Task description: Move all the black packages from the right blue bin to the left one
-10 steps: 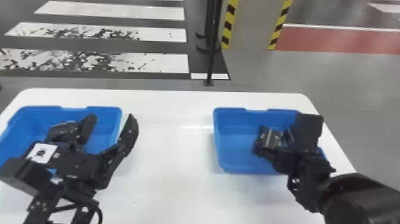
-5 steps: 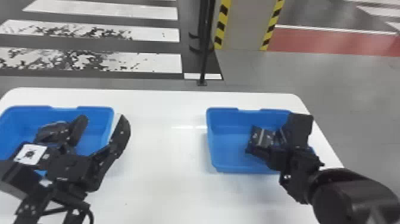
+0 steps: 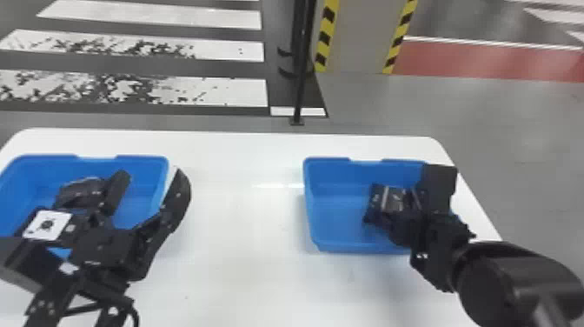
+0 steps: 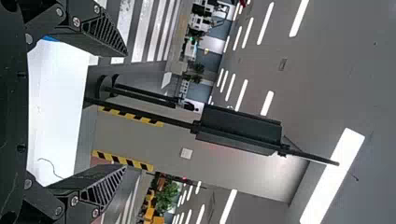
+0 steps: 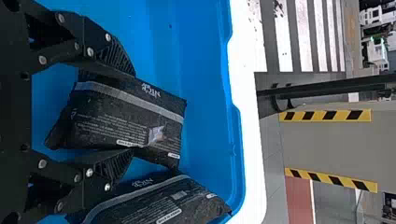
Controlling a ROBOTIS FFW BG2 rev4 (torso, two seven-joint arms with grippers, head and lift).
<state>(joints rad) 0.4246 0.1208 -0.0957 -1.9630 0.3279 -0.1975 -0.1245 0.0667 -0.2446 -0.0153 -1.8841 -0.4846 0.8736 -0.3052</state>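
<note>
The right gripper [image 5: 134,112], which is the nearer one, is closing on the package [image 5: 161,116] by its long sides, the long axis running roughly along the fingers.

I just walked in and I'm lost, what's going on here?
A robot is meant to shift black packages to the left bin. Its right gripper has one between its fingers in the right bin, with another package beside it. The left gripper is open and empty near the left bin, which seems to hold one.
</note>
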